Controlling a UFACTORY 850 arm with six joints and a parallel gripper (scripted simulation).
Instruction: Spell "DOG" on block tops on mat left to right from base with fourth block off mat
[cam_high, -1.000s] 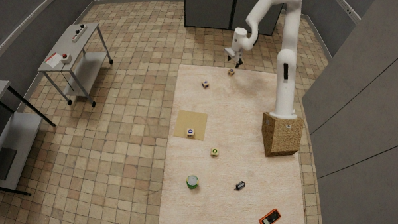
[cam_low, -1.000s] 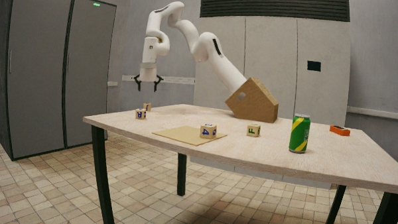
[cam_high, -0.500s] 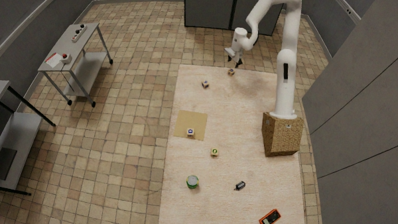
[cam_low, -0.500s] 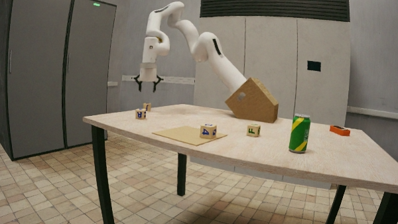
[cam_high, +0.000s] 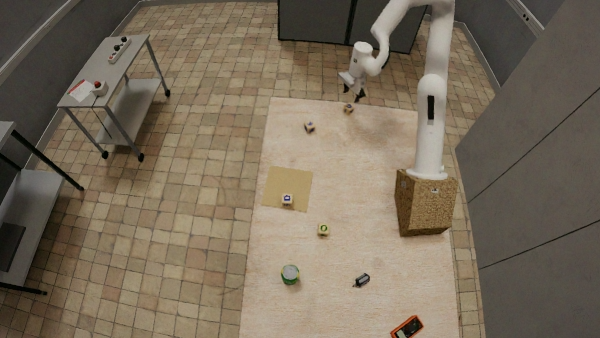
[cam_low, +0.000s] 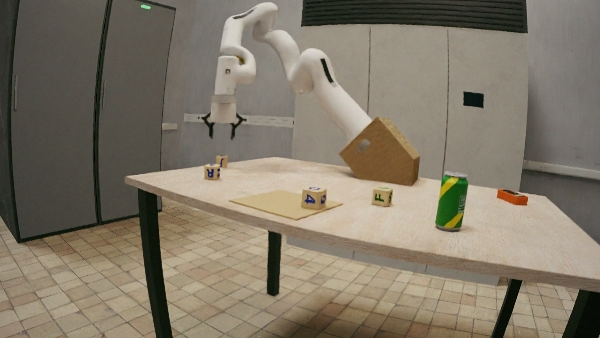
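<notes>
My gripper (cam_high: 353, 93) (cam_low: 222, 135) is open and empty. It hangs above the far end of the table, over a small wooden block (cam_high: 348, 108) (cam_low: 221, 160) near the table's far edge. A second block (cam_high: 309, 127) (cam_low: 212, 171) with blue lettering lies a little nearer, apart from it. A third block (cam_high: 287, 199) (cam_low: 313, 197) with a blue letter sits on the tan mat (cam_high: 280, 180) (cam_low: 265, 202), near its front corner. A fourth block (cam_high: 323, 229) (cam_low: 382, 196) with a green letter lies on the table off the mat.
A green and yellow can (cam_high: 290, 274) (cam_low: 451, 200) stands near the table's other end. A small dark object (cam_high: 361, 280) and an orange device (cam_high: 407, 327) (cam_low: 509, 196) lie beyond it. The arm's wooden base (cam_high: 425, 202) (cam_low: 382, 159) stands at the table's side.
</notes>
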